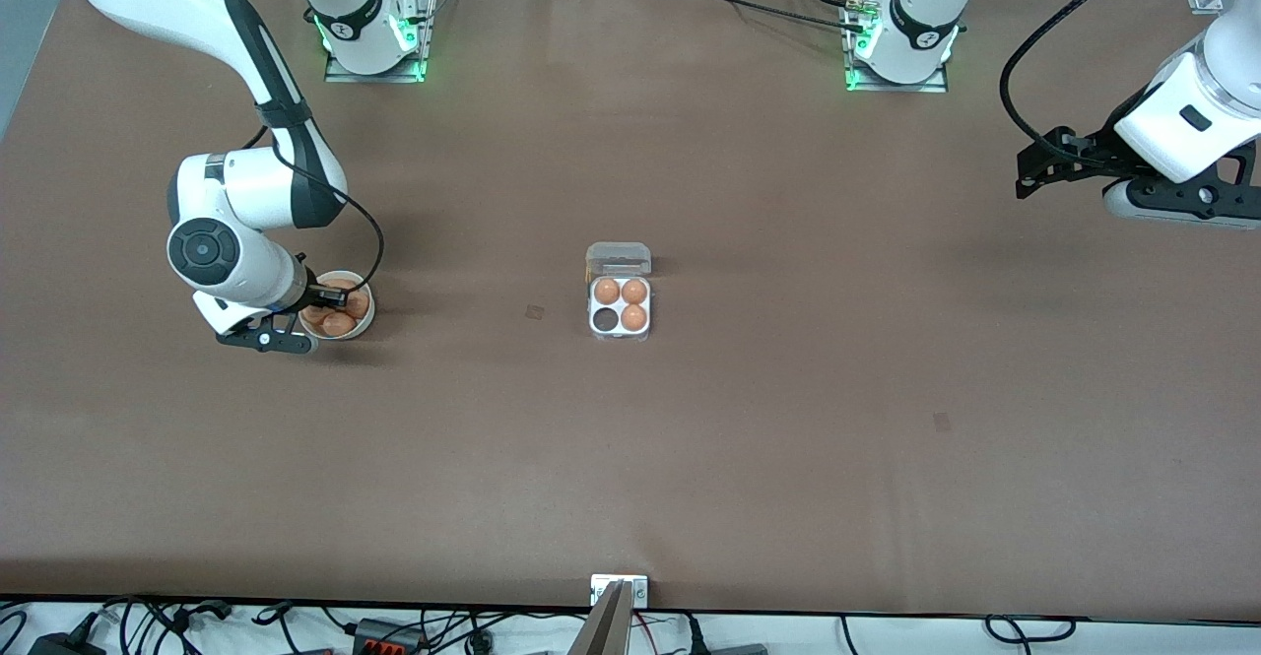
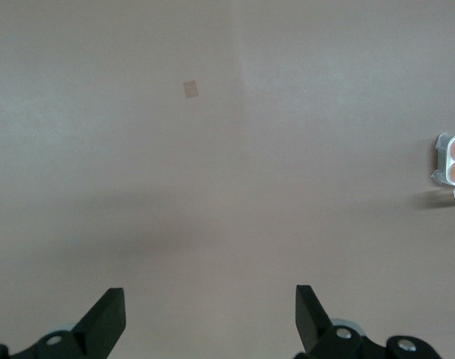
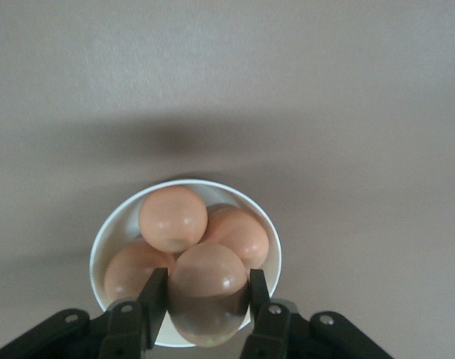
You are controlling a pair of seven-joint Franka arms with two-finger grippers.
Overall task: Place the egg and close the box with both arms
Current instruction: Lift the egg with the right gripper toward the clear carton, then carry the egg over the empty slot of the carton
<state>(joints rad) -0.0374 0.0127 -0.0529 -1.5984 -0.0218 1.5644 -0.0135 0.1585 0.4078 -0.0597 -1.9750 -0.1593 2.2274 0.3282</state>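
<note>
Front view: the box (image 1: 620, 305) lies mid-bench, lid open, three cells filled and one empty; the right end effector (image 1: 330, 298) is in the bowl (image 1: 366, 318). Left wrist view: the left end effector (image 2: 210, 314) waits released over bare bench. Right wrist view: its fingers (image 3: 154, 299) grasp an egg (image 3: 207, 292). Placing and closing remain.

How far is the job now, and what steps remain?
Three cells of the box already hold eggs; one is empty and the lid is open. The right gripper is shut on the egg over the bowl. The left gripper waits open. Left: placing the egg, closing.
</note>
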